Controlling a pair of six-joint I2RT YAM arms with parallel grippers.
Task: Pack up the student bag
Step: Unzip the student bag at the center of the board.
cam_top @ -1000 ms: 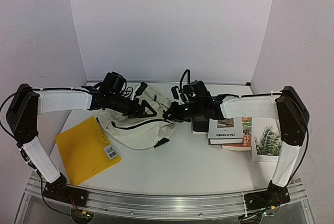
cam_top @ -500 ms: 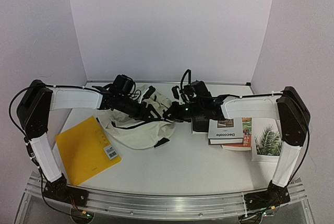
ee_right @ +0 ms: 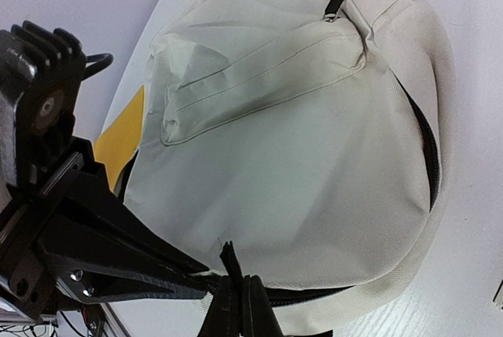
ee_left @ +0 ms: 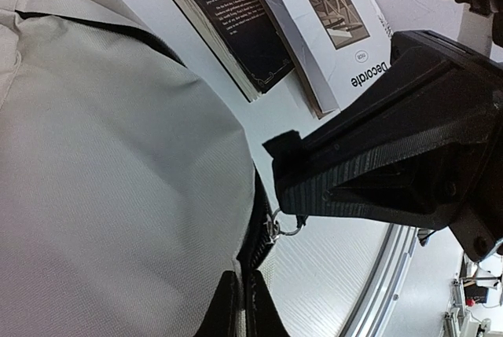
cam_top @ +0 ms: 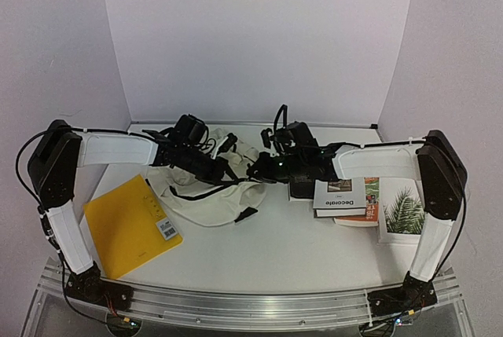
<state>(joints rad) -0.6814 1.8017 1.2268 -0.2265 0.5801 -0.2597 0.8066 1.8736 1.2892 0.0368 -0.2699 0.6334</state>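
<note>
Change noted: the left arm had swung inward from the left edge. The left claw (cam_top: 234,169), gaping a second earlier, had closed fully on the black zip edge of the student bag (cam_top: 208,199). The right arm had not shifted.

Item, student bag: cream fabric with black trim, slumped left of the middle of the surface (cam_top: 291,250), nearer its far edge. How far the zip stood open could not be told.

Item, left claw: fingers pinched together on a fold of bag and zip trim.

Item, right claw (cam_top: 254,170): shut tight on the same zip line, nearly tip to tip with the left. A small metal ring (ee_left: 287,225) hung at its fingertip, probably the zip pull.

Item, yellow notebook (cam_top: 130,227): flat toward the near left corner, not held.

Item, books (cam_top: 346,195): stacked toward the right edge, outside the bag.

Assessment: with both claws on the zip line, one looked placed to anchor and the other to pull. Opening the bag seemed the step in hand, with packing scarcely begun.
</note>
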